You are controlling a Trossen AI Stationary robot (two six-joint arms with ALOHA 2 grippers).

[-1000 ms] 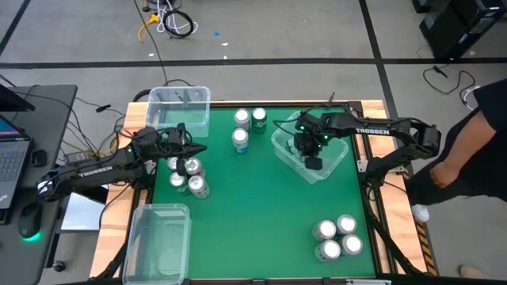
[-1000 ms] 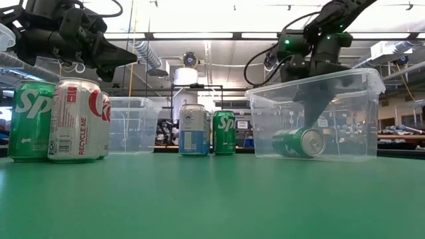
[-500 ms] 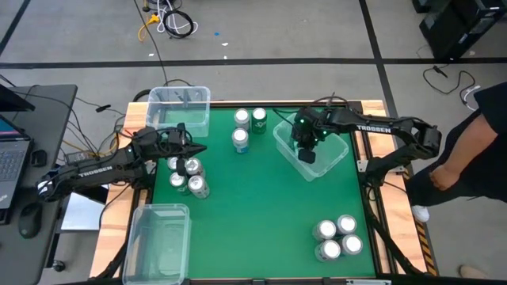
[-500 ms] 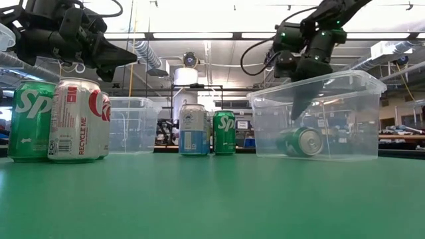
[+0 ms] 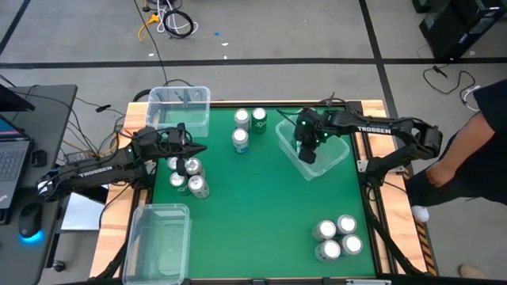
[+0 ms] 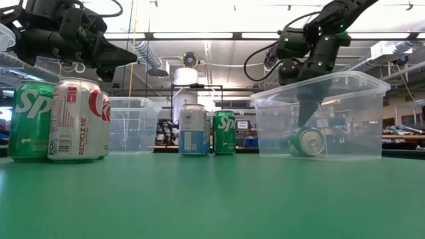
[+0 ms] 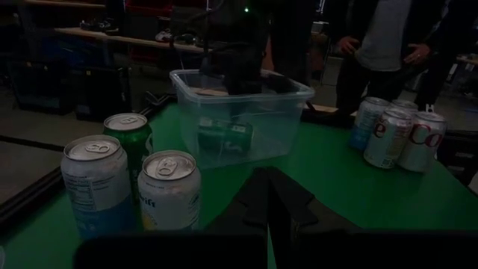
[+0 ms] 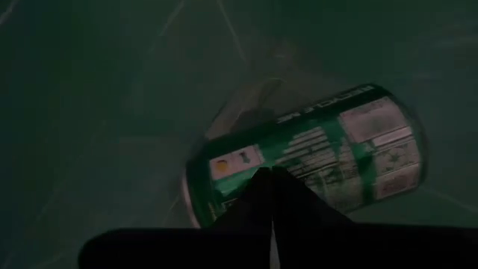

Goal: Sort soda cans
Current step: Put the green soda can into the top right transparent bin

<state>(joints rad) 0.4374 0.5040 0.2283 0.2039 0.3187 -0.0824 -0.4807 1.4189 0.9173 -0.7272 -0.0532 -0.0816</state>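
**Green can lies flat under my right claw**

Near right corner: a cluster of cans [image 5: 337, 237]. Far right, my right claw [image 5: 310, 157], fingers together and empty, hangs inside the clear bin [image 6: 372, 79] directly above a green can [image 6: 306, 141] lying on its side. My left claw [image 5: 198, 148], closed, waits by the left edge.

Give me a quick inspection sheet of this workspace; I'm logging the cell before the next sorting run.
Surface: green table, bare in the middle.
Job's things: one green can lies on its side in the clear bin; the other soda cans stand in three clusters.
Clutter: two more clear bins, near the left arm.
Grippers: right gripper inside the bin, above the lying can, fingers shut, holding nothing; left gripper hovers by the left can cluster, shut.
Cables: a cable bundle on the floor.
Surroundings: a person by the table's right side.
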